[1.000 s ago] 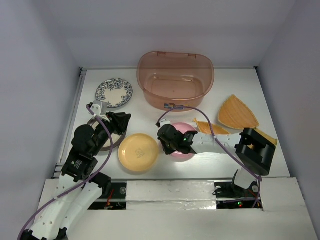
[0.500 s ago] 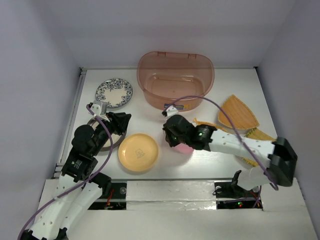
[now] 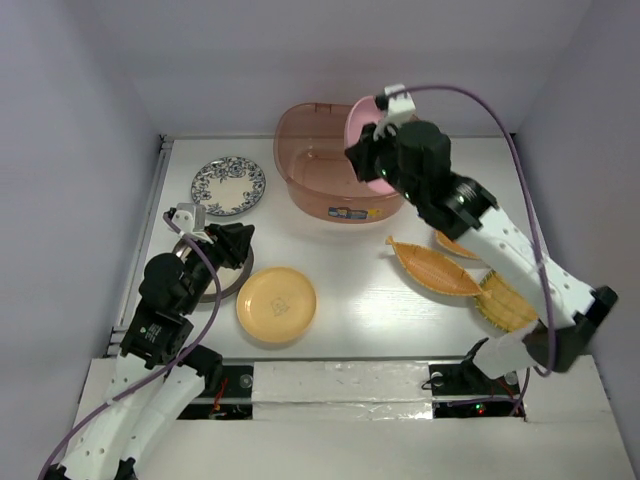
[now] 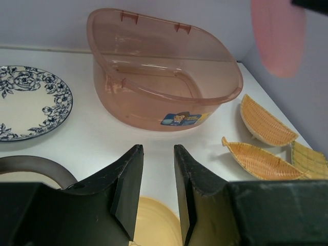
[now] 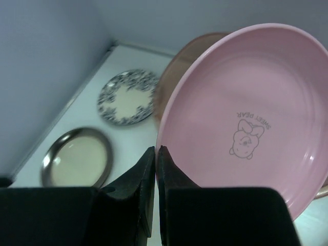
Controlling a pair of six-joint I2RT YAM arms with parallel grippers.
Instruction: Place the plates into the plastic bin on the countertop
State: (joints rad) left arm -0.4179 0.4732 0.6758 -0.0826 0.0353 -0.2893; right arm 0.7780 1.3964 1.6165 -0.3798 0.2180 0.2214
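White countertop [image 3: 350, 300], pale walls around it. I have the pink plate [image 5: 246, 113] clamped by its rim in the right gripper [image 5: 155, 151], tilted on edge above the plastic bin [image 3: 310, 185]. The left gripper [image 4: 157, 148] holds nothing, fingers apart. The yellow plate [image 3: 276, 305] lies just beneath them and the metallic-rimmed plate [image 5: 77, 164] to their left.

From above, the right gripper [image 3: 368, 145] covered most of the pink plate [image 3: 355, 120], leaving only its left rim. The left arm [image 3: 170, 290] hid much of the metal-rimmed plate [image 3: 232, 280], and the right arm [image 3: 490, 230] overlapped one fan-shaped plate [image 3: 450, 245]. In the left wrist view, the floral plate [image 4: 31, 100] ran off the left edge. The yellow plate [image 4: 154, 218] sat mostly behind the left gripper [image 4: 157, 151]. The label [image 4: 183, 118] print was too small to read.
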